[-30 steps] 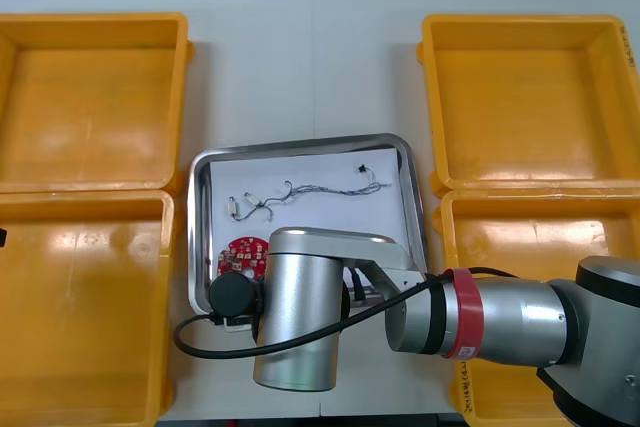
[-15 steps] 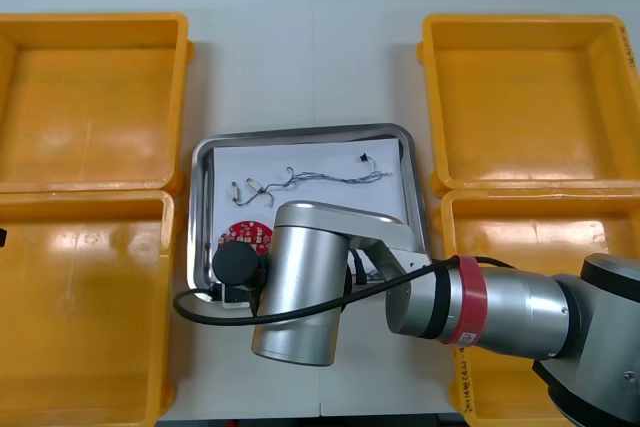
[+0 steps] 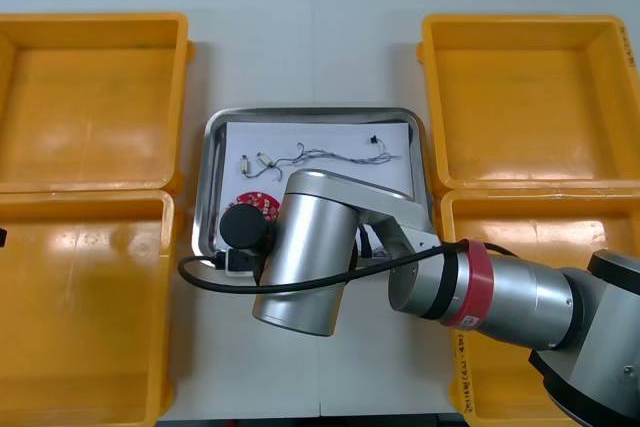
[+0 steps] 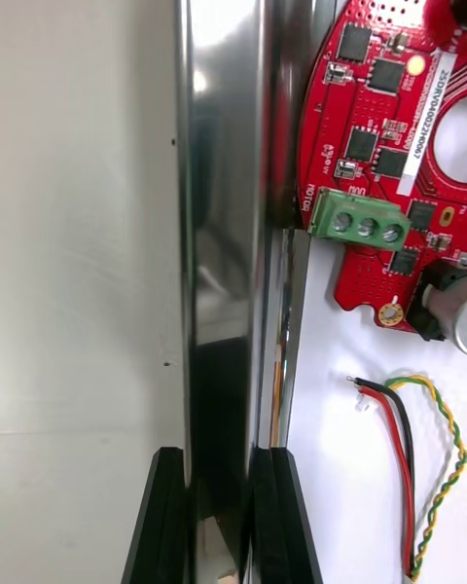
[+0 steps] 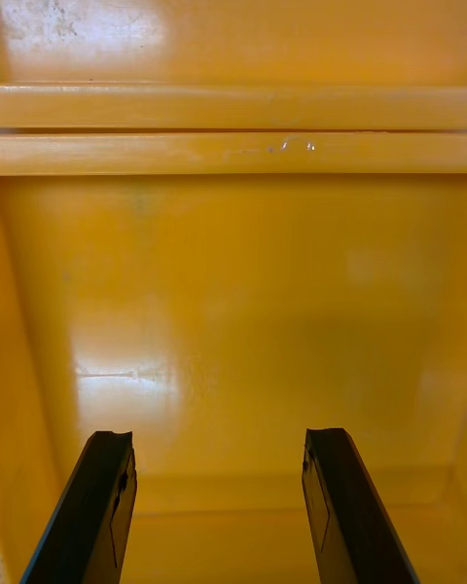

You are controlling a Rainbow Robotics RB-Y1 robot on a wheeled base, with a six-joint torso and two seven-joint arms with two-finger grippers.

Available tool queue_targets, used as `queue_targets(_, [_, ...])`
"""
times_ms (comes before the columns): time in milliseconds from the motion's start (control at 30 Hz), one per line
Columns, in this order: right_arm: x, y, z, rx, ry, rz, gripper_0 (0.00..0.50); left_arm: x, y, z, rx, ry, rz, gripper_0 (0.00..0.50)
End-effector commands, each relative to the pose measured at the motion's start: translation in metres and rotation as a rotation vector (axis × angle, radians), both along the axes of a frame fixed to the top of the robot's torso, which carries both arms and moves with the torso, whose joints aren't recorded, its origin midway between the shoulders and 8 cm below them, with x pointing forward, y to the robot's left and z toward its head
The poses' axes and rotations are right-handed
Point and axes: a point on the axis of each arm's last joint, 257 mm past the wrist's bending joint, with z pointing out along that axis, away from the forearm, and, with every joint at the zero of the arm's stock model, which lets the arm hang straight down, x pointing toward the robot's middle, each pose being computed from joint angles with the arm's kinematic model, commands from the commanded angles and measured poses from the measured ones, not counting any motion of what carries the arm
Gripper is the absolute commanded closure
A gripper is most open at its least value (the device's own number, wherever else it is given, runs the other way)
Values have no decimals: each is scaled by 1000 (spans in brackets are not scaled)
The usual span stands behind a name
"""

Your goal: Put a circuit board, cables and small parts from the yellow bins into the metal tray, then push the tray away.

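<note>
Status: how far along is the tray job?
Done: circuit board, cables and small metal parts lie in the metal tray. In hand: right gripper clamped on its near rim; tray has slid away over the last second. Remaining: finish push, release. Idle left gripper hangs open over a yellow bin.

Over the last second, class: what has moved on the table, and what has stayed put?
The right pincer, shut on the rim of the metal tray, has pushed the tray away from the robot, carrying the circuit board and cables with it. The yellow bins stayed put; the left pincer hangs open over one.
</note>
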Motion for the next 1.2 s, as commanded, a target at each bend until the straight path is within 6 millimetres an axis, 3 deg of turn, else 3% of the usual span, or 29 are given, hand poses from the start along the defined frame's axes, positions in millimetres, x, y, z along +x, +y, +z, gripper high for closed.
queue_targets(33, [11,25,32,32,-50,51,500,2,1,6,14,-33,-12,0])
queue_targets(467, [52,27,61,9,-97,83,500,2,1,6,14,-33,-12,0])
queue_targets(767, [60,27,72,19,-103,74,500,2,1,6,14,-33,-12,0])
queue_targets(1200, [89,21,86,24,-144,44,500,2,1,6,14,-33,-12,0])
